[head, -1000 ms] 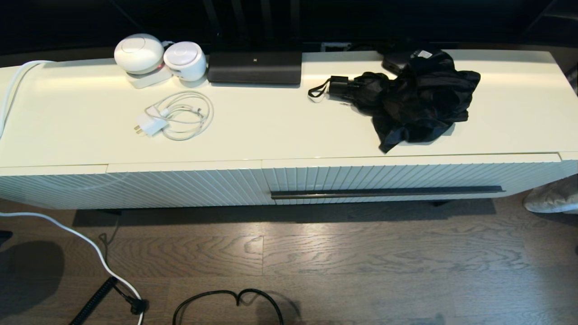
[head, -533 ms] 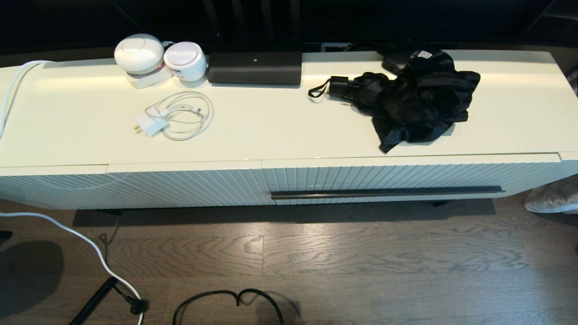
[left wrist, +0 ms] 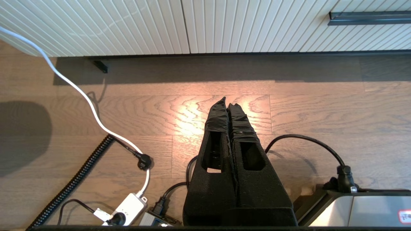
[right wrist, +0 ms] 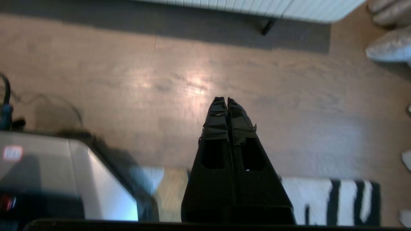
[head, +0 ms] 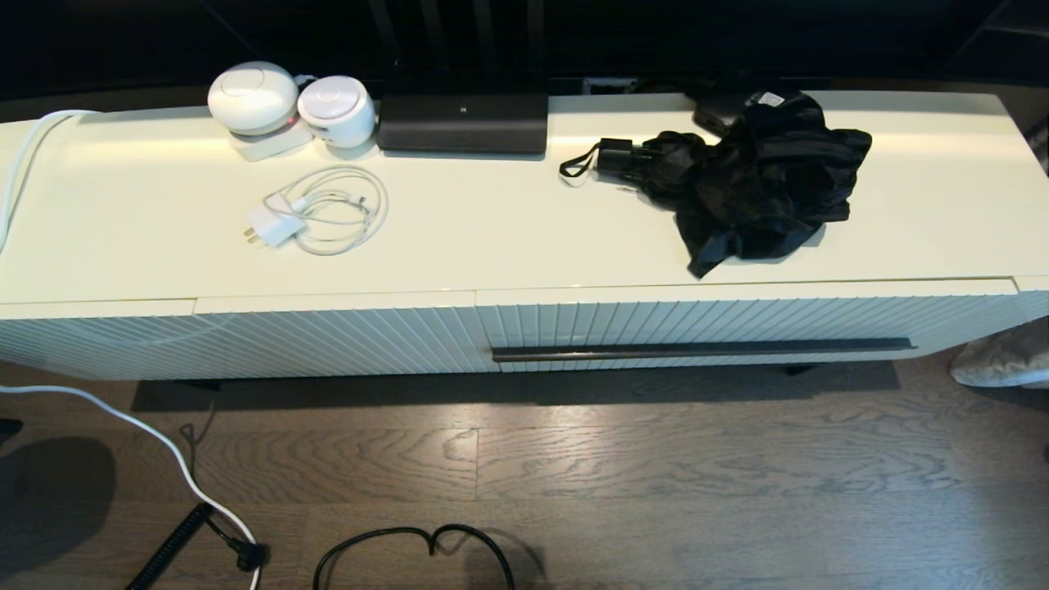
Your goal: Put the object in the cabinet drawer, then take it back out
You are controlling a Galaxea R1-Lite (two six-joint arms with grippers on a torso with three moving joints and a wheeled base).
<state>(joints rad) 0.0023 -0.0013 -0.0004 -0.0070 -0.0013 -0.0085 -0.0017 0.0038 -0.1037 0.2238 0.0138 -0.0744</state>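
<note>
The black folding umbrella (head: 750,176) lies on the cabinet top at the right, loose fabric spread out, its short handle and wrist loop (head: 576,166) pointing left. The cream ribbed drawer (head: 737,324) below it is closed, its dark handle bar (head: 703,350) running along the front; the bar's end also shows in the left wrist view (left wrist: 369,18). Neither arm shows in the head view. My left gripper (left wrist: 227,102) hangs shut and empty over the wood floor in front of the cabinet. My right gripper (right wrist: 226,100) is likewise shut and empty above the floor.
On the cabinet top (head: 508,238) sit two white round devices (head: 252,97), a coiled white charger cable (head: 328,209) and a flat black box (head: 463,123). Cables (head: 410,545) and a white cord (head: 147,434) lie on the floor. A striped rug (right wrist: 330,202) is near the right gripper.
</note>
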